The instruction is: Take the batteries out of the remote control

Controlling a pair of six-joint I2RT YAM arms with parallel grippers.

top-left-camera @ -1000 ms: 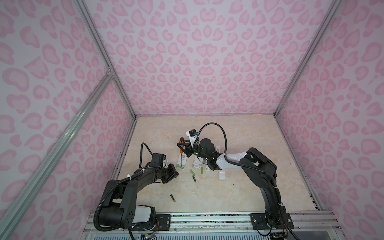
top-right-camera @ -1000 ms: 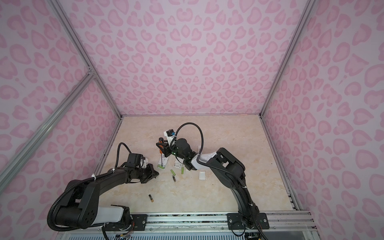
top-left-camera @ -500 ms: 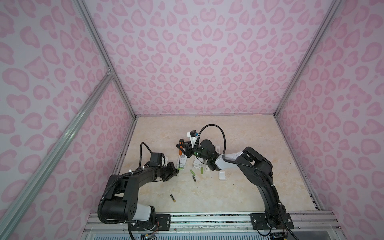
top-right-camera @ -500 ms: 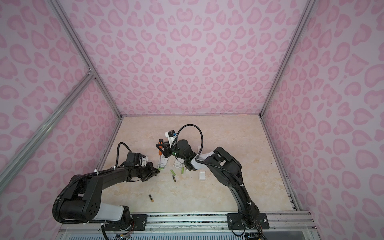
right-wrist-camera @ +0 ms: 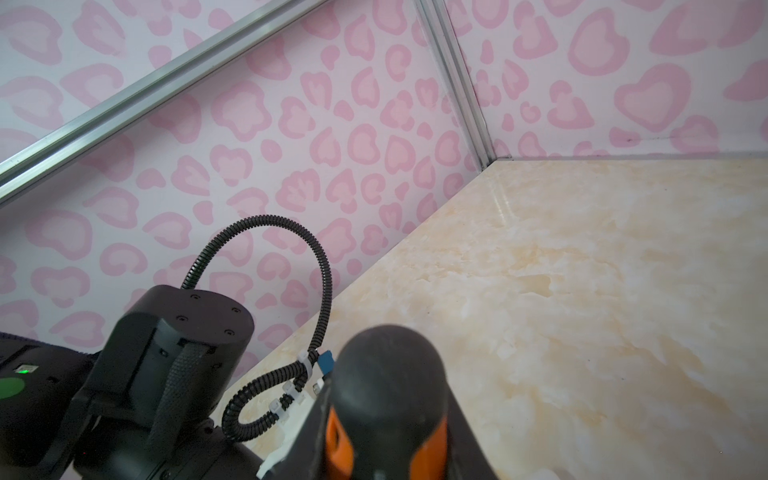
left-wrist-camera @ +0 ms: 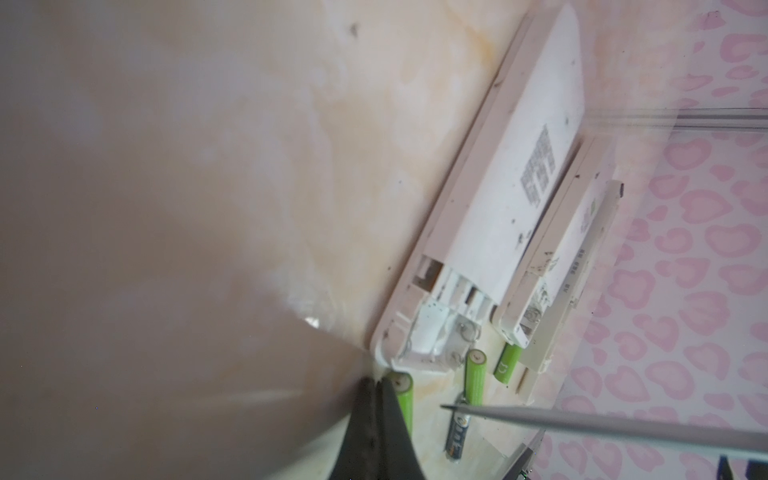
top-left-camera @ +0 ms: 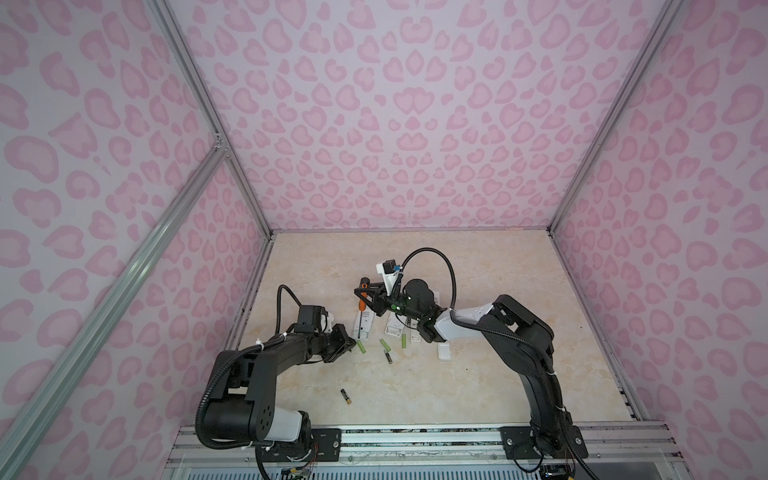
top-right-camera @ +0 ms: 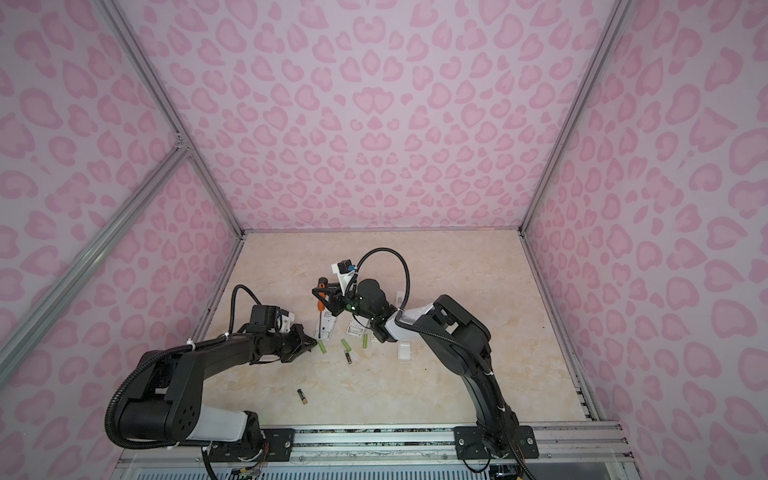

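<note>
A white remote control (left-wrist-camera: pixel 498 208) lies back up with its battery bay uncovered, and a second remote (left-wrist-camera: pixel 552 257) lies beside it. Three lime green batteries (top-left-camera: pixel 361 347) (top-left-camera: pixel 384 344) (top-left-camera: pixel 403 341) and a black one (top-left-camera: pixel 388 357) lie loose just in front of the remotes (top-left-camera: pixel 363 326). Another black battery (top-left-camera: pixel 346 397) rests nearer the front. My left gripper (left-wrist-camera: pixel 376 386) is shut and empty, its tip right beside a green battery (left-wrist-camera: pixel 405 395). My right gripper (right-wrist-camera: pixel 386 436) is shut on the orange-handled screwdriver (right-wrist-camera: pixel 390 395), whose shaft (left-wrist-camera: pixel 582 419) hangs over the batteries.
A flat white cover plate (top-left-camera: pixel 444 352) lies to the right of the remotes, under the right arm's forearm. The left wall (top-left-camera: pixel 249 291) stands close behind the left arm. Bare marble floor (top-left-camera: pixel 498 257) stretches to the back and right.
My left gripper has crept a little to the back. The right gripper with the screwdriver has hardly moved.
</note>
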